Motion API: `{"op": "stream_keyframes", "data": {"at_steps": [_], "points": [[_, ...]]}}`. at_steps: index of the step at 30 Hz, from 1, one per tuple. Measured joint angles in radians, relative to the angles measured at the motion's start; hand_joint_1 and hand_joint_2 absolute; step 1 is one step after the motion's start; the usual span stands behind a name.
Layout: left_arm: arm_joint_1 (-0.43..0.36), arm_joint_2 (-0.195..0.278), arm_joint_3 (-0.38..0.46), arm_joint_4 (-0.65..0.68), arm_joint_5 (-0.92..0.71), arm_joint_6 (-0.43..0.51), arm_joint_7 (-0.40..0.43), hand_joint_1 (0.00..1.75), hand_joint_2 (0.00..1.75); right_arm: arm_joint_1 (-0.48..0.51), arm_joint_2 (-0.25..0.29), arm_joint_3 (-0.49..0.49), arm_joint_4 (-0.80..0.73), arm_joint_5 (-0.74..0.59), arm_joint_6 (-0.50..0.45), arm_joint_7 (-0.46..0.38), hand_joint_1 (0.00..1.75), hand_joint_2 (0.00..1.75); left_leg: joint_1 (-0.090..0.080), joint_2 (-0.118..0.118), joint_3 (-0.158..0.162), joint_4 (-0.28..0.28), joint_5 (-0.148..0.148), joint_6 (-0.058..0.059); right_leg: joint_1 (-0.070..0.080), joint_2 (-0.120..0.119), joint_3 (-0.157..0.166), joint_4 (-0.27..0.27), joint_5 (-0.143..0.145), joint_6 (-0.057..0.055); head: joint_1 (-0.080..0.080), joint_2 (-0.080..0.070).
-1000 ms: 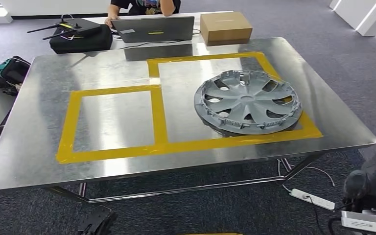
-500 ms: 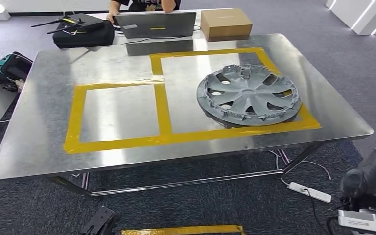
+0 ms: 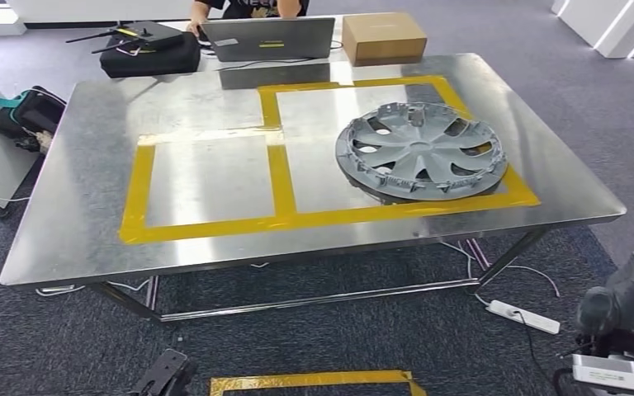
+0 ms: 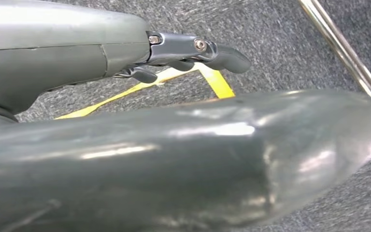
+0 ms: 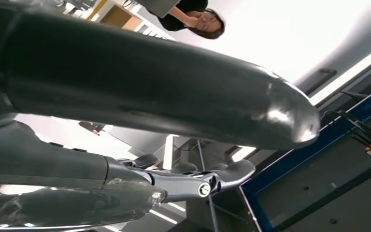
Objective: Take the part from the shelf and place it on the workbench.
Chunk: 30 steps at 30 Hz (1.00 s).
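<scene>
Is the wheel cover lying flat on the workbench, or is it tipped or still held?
Flat and released. The wheel cover rests on the workbench inside the right-hand yellow tape rectangle, with no hand touching it.

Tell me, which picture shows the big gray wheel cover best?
The head view. The wheel cover lies whole on the metal table, in the larger yellow-taped box. The left wrist view shows that hand over carpet, the right wrist view its hand against the room; neither has the cover.
</scene>
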Motion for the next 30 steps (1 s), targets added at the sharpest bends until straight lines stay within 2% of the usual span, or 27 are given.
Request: {"op": "stream_keyframes", "data": {"at_steps": [2, 3, 4, 6, 7, 8, 9, 11, 12, 13, 14, 16, 17, 18, 19, 21, 22, 23, 24, 26, 27, 28, 30], "points": [[0.000, 0.001, 0.001, 0.000, 0.000, 0.000, 0.000, 0.00, 0.00, -0.001, 0.000, 0.000, 0.000, 0.000, 0.000, 0.000, 0.00, 0.00, 0.001, 0.000, -0.011, 0.013, -0.012, -0.012, -0.004, -0.002, -0.010, -0.003, 0.010, -0.014, -0.001, 0.000], [0.000, 0.002, 0.001, 0.000, 0.000, 0.000, 0.000, 0.00, 0.00, -0.002, -0.001, 0.000, 0.000, 0.000, 0.000, 0.000, 0.00, 0.00, 0.002, 0.000, -0.024, 0.040, -0.037, -0.019, -0.006, -0.003, -0.017, -0.005, 0.017, -0.021, -0.002, 0.000], [0.000, 0.003, 0.001, 0.000, 0.000, 0.000, 0.000, 0.00, 0.00, -0.003, -0.001, 0.000, 0.001, 0.000, 0.000, 0.000, 0.00, 0.00, 0.004, 0.000, -0.045, 0.091, -0.076, -0.025, -0.008, -0.004, -0.025, -0.006, 0.024, -0.026, -0.004, 0.000], [0.000, 0.003, 0.001, 0.000, 0.000, 0.000, 0.000, 0.00, 0.00, -0.003, -0.001, 0.001, 0.001, 0.000, 0.001, 0.000, 0.00, 0.00, 0.009, 0.001, -0.097, 0.227, -0.154, -0.035, -0.008, -0.005, -0.044, -0.005, 0.037, -0.030, -0.007, 0.000], [0.000, 0.003, 0.001, 0.000, 0.000, 0.000, 0.000, 0.00, 0.00, -0.003, -0.001, 0.001, 0.001, -0.001, 0.002, 0.000, 0.00, 0.00, 0.011, 0.001, -0.112, 0.275, -0.173, -0.038, -0.008, -0.006, -0.053, -0.005, 0.044, -0.029, -0.007, 0.000], [0.000, 0.003, 0.001, 0.000, 0.000, 0.000, 0.000, 0.00, 0.00, -0.003, -0.001, 0.001, 0.002, -0.001, 0.003, 0.000, 0.00, 0.00, 0.012, 0.001, -0.108, 0.286, -0.171, -0.039, -0.008, -0.006, -0.061, -0.004, 0.050, -0.028, -0.007, 0.000], [0.000, 0.003, 0.002, 0.000, 0.000, 0.000, 0.000, 0.00, 0.00, -0.003, -0.001, 0.001, 0.002, -0.002, 0.004, 0.000, 0.00, 0.00, 0.013, 0.001, -0.083, 0.256, -0.150, -0.040, -0.008, -0.005, -0.068, -0.004, 0.056, -0.026, -0.007, 0.000], [-0.003, 0.005, 0.002, 0.000, 0.000, 0.001, -0.001, 0.00, 0.00, -0.005, -0.001, 0.002, 0.002, -0.005, 0.007, 0.001, 0.00, 0.00, 0.016, 0.001, 0.010, 0.116, -0.097, -0.039, -0.009, -0.005, -0.078, -0.003, 0.065, -0.018, -0.007, 0.000], [-0.005, 0.005, 0.003, 0.000, 0.000, 0.001, -0.002, 0.00, 0.00, -0.008, -0.001, 0.002, 0.002, -0.008, 0.008, 0.001, 0.00, 0.00, 0.016, -0.001, 0.050, 0.052, -0.080, -0.035, -0.008, -0.004, -0.083, -0.002, 0.070, -0.013, -0.007, 0.000], [-0.007, 0.005, 0.003, 0.000, 0.000, 0.001, -0.003, 0.00, 0.00, -0.012, -0.001, 0.002, 0.002, -0.011, 0.010, 0.001, 0.00, 0.00, 0.015, -0.002, 0.075, 0.010, -0.072, -0.030, -0.007, -0.004, -0.086, -0.002, 0.075, -0.007, -0.007, 0.000], [-0.009, 0.004, 0.004, 0.000, 0.000, 0.001, -0.003, 0.00, 0.00, -0.015, -0.001, 0.002, 0.002, -0.015, 0.012, 0.002, 0.00, 0.00, 0.014, -0.004, 0.083, -0.009, -0.071, -0.023, -0.005, -0.004, -0.089, -0.001, 0.080, -0.001, -0.007, 0.000], [-0.009, 0.002, 0.008, 0.000, 0.000, 0.001, -0.004, 0.00, 0.00, -0.019, -0.001, 0.003, 0.002, -0.023, 0.017, 0.003, 0.00, 0.00, 0.013, -0.006, 0.072, -0.010, -0.065, -0.007, -0.006, -0.003, -0.095, -0.001, 0.088, 0.011, -0.005, 0.000], [-0.009, 0.002, 0.011, 0.000, 0.000, 0.001, -0.004, 0.00, 0.00, -0.020, -0.001, 0.003, 0.002, -0.027, 0.018, 0.004, 0.00, 0.00, 0.014, -0.005, 0.067, -0.011, -0.061, 0.001, -0.007, -0.003, -0.102, 0.007, 0.082, 0.015, -0.005, 0.000], [-0.009, 0.003, 0.014, 0.000, 0.000, 0.002, -0.004, 0.00, 0.00, -0.021, -0.001, 0.004, 0.002, -0.032, 0.019, 0.004, 0.00, 0.00, 0.014, -0.004, 0.062, -0.012, -0.055, 0.010, -0.008, -0.003, -0.116, 0.033, 0.061, 0.019, -0.002, 0.000], [-0.009, 0.004, 0.015, 0.000, 0.000, 0.003, -0.004, 0.00, 0.00, -0.024, -0.001, 0.004, 0.002, -0.038, 0.020, 0.004, 0.00, 0.00, 0.014, -0.003, 0.055, -0.014, -0.050, 0.018, -0.008, -0.003, -0.138, 0.080, 0.028, 0.021, -0.001, 0.000], [-0.009, 0.005, 0.017, 0.000, -0.003, 0.007, -0.004, 0.00, 0.00, -0.027, -0.001, 0.004, 0.003, -0.054, 0.025, 0.002, 0.00, 0.00, 0.010, -0.002, 0.039, -0.013, -0.039, 0.027, -0.007, -0.004, -0.191, 0.219, -0.051, 0.024, 0.002, 0.000], [-0.009, 0.005, 0.017, 0.000, -0.006, 0.009, -0.004, 0.00, 0.00, -0.028, -0.001, 0.004, 0.003, -0.066, 0.031, 0.001, 0.00, 0.00, 0.007, -0.002, 0.031, -0.013, -0.033, 0.029, -0.007, -0.004, -0.208, 0.273, -0.074, 0.023, 0.002, 0.000], [-0.009, 0.005, 0.017, 0.000, -0.009, 0.012, -0.004, 0.00, 0.00, -0.028, -0.001, 0.003, 0.003, -0.078, 0.037, -0.001, 0.00, 0.00, 0.004, -0.002, 0.025, -0.012, -0.028, 0.031, -0.006, -0.004, -0.209, 0.296, -0.080, 0.022, 0.002, 0.000], [-0.008, 0.005, 0.017, 0.000, -0.013, 0.014, -0.004, 0.00, 0.00, -0.028, -0.001, 0.003, 0.003, -0.090, 0.044, -0.003, 0.00, 0.00, 0.002, -0.002, 0.020, -0.012, -0.024, 0.031, -0.005, -0.004, -0.189, 0.277, -0.067, 0.018, 0.002, 0.000], [-0.008, 0.005, 0.017, 0.000, -0.018, 0.018, -0.005, 0.00, 0.00, -0.031, -0.001, 0.001, 0.003, -0.104, 0.053, -0.006, 0.00, 0.00, -0.002, -0.002, 0.016, -0.011, -0.017, 0.029, 0.000, -0.006, -0.101, 0.143, -0.017, 0.007, 0.002, 0.000], [-0.009, 0.005, 0.017, 0.000, -0.019, 0.018, -0.006, 0.00, 0.00, -0.032, -0.001, 0.000, 0.002, -0.108, 0.055, -0.007, 0.00, 0.00, -0.005, -0.002, 0.014, -0.009, -0.015, 0.027, 0.002, -0.009, -0.059, 0.071, 0.000, 0.001, 0.001, 0.000], [-0.009, 0.005, 0.017, 0.000, -0.020, 0.019, -0.006, 0.00, 0.00, -0.033, -0.001, 0.000, 0.001, -0.110, 0.056, -0.008, 0.00, 0.00, -0.007, -0.001, 0.012, -0.008, -0.012, 0.024, 0.004, -0.010, -0.030, 0.021, 0.008, -0.004, 0.001, 0.000], [-0.008, 0.005, 0.017, 0.000, -0.026, 0.019, -0.006, 0.00, 0.00, -0.029, 0.000, -0.002, 0.000, -0.111, 0.056, -0.008, 0.00, 0.00, -0.009, 0.003, 0.006, -0.005, -0.007, 0.016, 0.008, -0.008, -0.022, -0.006, 0.007, -0.011, 0.000, 0.000]]}}
